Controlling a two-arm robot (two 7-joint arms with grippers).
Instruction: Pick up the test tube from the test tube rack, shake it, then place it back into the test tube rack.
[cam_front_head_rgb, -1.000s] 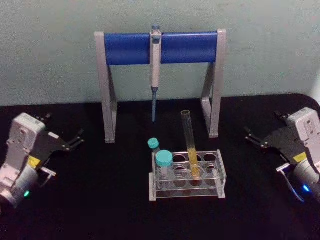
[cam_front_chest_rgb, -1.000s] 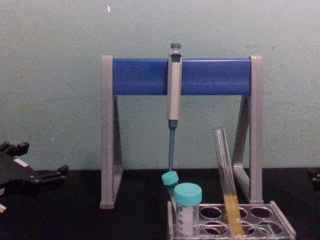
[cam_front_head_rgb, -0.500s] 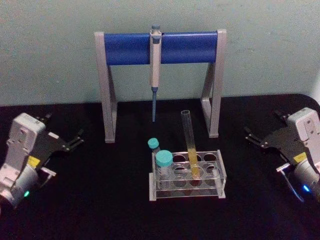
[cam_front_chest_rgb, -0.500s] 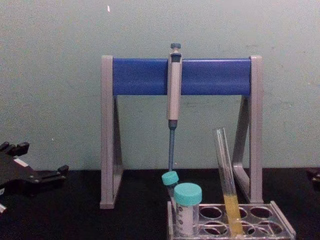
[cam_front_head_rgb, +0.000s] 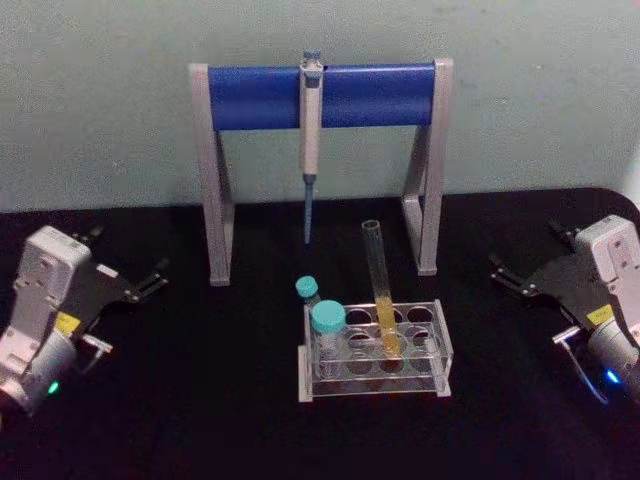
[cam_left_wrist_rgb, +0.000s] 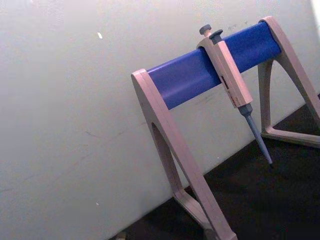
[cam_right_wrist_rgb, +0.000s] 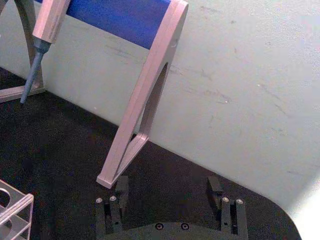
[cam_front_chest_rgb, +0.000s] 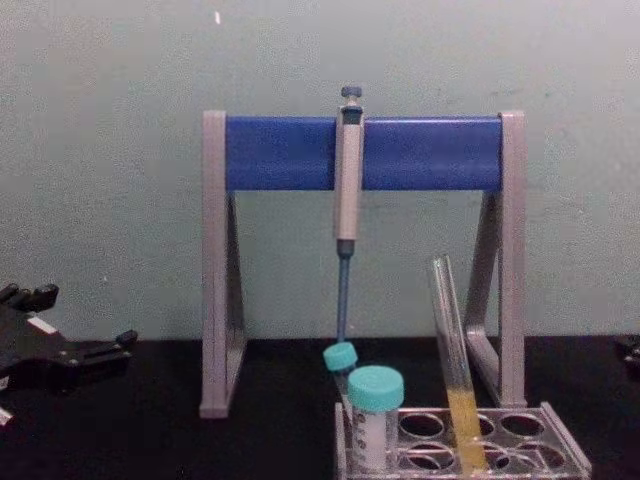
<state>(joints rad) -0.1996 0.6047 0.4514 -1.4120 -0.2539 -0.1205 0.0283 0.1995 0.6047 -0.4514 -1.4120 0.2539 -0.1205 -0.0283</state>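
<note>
Both my grippers sit wide of the work: left gripper (cam_front_head_rgb: 150, 280) out on the table's left side, right gripper (cam_front_head_rgb: 503, 273) far right, each with fingers apart and holding nothing. The tube (cam_front_head_rgb: 378, 285) stands in the rack (cam_front_head_rgb: 442, 352), top leaning toward my left, yellow liquid low, no cap. That's my worry — it's thin glass and tilted, so a crooked approach could knock it or drag the light rack. If I pinch too hard it may crack, and if I shake too freely it could spill. The capped tubes (cam_front_head_rgb: 327, 318) nearby crowd my left-side reach.
</note>
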